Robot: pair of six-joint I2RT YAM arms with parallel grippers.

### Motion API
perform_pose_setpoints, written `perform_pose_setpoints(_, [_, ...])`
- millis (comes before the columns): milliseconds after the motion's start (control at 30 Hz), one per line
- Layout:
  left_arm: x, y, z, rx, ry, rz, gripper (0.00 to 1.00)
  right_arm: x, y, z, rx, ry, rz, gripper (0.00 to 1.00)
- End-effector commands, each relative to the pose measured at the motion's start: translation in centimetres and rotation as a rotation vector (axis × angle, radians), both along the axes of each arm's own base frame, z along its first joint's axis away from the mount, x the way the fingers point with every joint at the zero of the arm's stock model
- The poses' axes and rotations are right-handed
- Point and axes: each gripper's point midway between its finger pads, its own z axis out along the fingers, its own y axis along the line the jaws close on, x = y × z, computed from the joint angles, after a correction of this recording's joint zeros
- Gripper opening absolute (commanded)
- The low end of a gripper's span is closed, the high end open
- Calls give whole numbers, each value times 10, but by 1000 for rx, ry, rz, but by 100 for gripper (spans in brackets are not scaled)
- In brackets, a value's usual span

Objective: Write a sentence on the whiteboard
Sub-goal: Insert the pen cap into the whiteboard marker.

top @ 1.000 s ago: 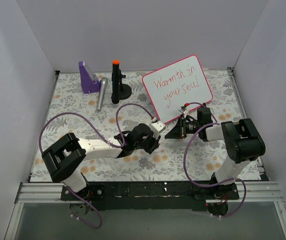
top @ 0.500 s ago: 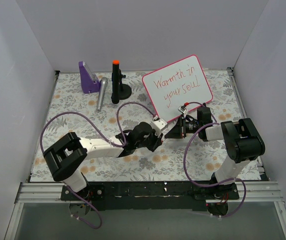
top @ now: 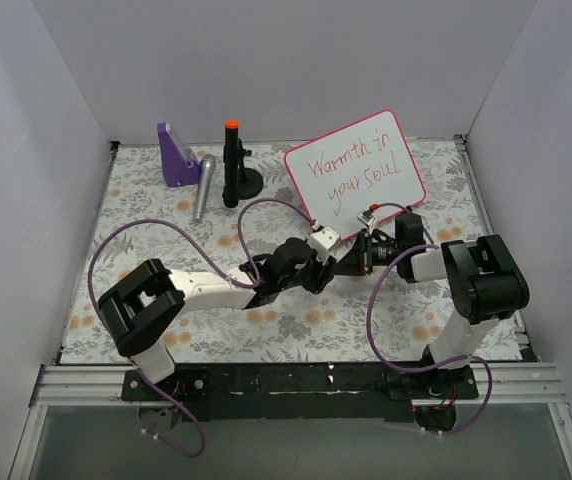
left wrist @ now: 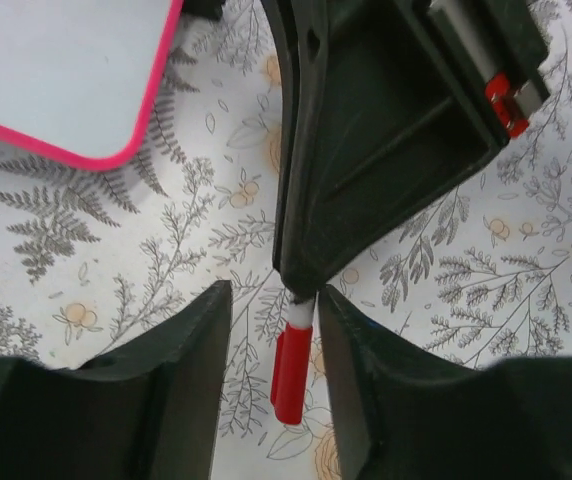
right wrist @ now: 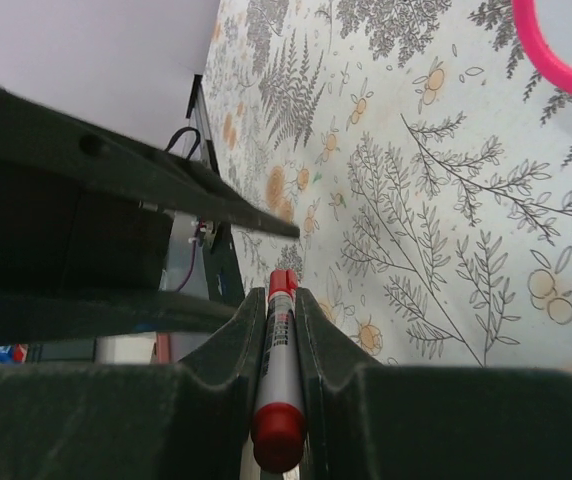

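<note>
The whiteboard point(top: 356, 175), glossy white in a pink frame, leans at the back right, and the sentence point(top: 358, 172) in red script reads "Warmth in your soul". A corner of it shows in the left wrist view point(left wrist: 56, 70). My right gripper point(right wrist: 281, 300) is shut on a white marker point(right wrist: 278, 365) with a red cap. In the top view the right gripper point(top: 351, 262) points left, just below the board. My left gripper point(left wrist: 274, 370) meets it tip to tip point(top: 326, 268), open, its fingers either side of the red cap point(left wrist: 291, 375) with a gap on the left.
A purple wedge stand point(top: 176, 155), a grey cylinder point(top: 202, 185) and a black holder with an orange tip point(top: 232, 160) sit at the back left. White walls close in three sides. Purple cables loop over the floral mat point(top: 146, 210).
My left gripper has moved right and slightly away, closer to the right gripper, and its jaws have parted around the cap. The right arm and board have not moved.
</note>
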Motion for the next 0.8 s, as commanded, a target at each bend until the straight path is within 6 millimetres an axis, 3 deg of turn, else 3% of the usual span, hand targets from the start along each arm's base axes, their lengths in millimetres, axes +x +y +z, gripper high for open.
perform_pose_setpoints(0, [16,-7,70,-188,-111,68,49,-7,2,5,36,14,59,1])
perform_pose_setpoints(67, [14,-1,73,-202,-112,80,59,-5,1,4,36,13,55,1])
perform_pose_setpoints(100, [13,4,77,-211,-119,95,69,-5,0,4,35,16,50,1])
perform_pose_setpoints(200, [10,14,89,-238,-125,119,82,-4,0,5,36,13,50,1])
perform_pose_setpoints(233, [8,20,86,-240,-116,138,98,-4,0,5,37,11,50,1])
perform_pose_setpoints(367, [0,41,77,-248,-53,117,98,-3,-1,5,37,8,47,1])
perform_pose_setpoints(400, [-4,44,67,-218,-21,90,98,-4,-1,6,38,7,48,1])
perform_pose_setpoints(500, [-20,46,44,-135,40,3,96,-3,-1,5,36,10,46,1])
perform_pose_setpoints(600, [-21,46,23,-52,83,-14,85,-4,-1,4,36,11,49,1])
perform_pose_setpoints(767, [-26,33,12,-5,100,-68,79,-4,-1,5,38,9,48,1])
